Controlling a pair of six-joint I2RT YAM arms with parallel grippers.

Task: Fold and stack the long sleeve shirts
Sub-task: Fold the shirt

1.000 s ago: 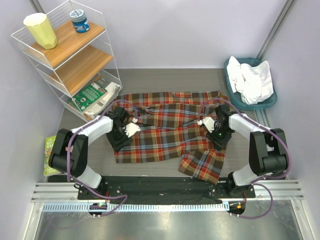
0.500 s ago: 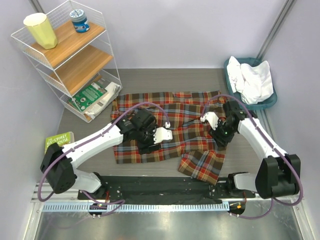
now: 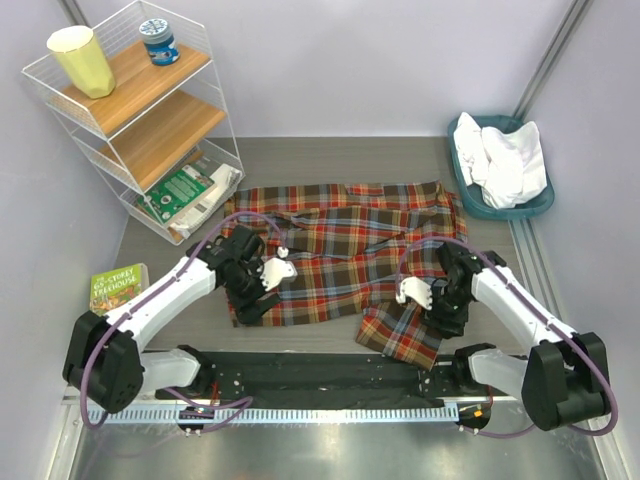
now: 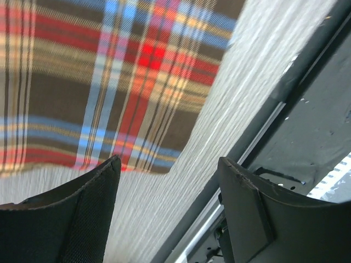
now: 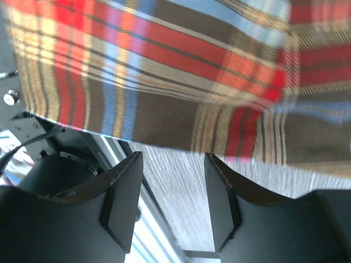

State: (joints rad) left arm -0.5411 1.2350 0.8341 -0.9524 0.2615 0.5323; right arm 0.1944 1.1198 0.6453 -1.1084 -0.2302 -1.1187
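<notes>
The plaid flannel shirt (image 3: 340, 250) lies spread flat on the table, one part reaching toward the near edge at the right. The white shirt (image 3: 505, 160) is bunched in the teal basket (image 3: 520, 208). My left gripper (image 3: 252, 305) is open and empty, low over the plaid shirt's near left corner. In the left wrist view the plaid hem (image 4: 109, 82) lies just past the gripper (image 4: 169, 161). My right gripper (image 3: 440, 322) is open and empty at the near right part of the shirt. In the right wrist view the plaid edge (image 5: 164, 66) lies just beyond the gripper (image 5: 173, 156).
A white wire shelf (image 3: 140, 110) at the back left holds a yellow cup (image 3: 80, 60), a blue jar (image 3: 158, 42) and a green packet (image 3: 185, 190). A green book (image 3: 115, 285) lies at the table's left. The black arm rail (image 3: 320, 370) runs along the near edge.
My left gripper swung right over the shirt, then came back to its near left corner. My right gripper moved down from the shirt's right side to its near right part.
</notes>
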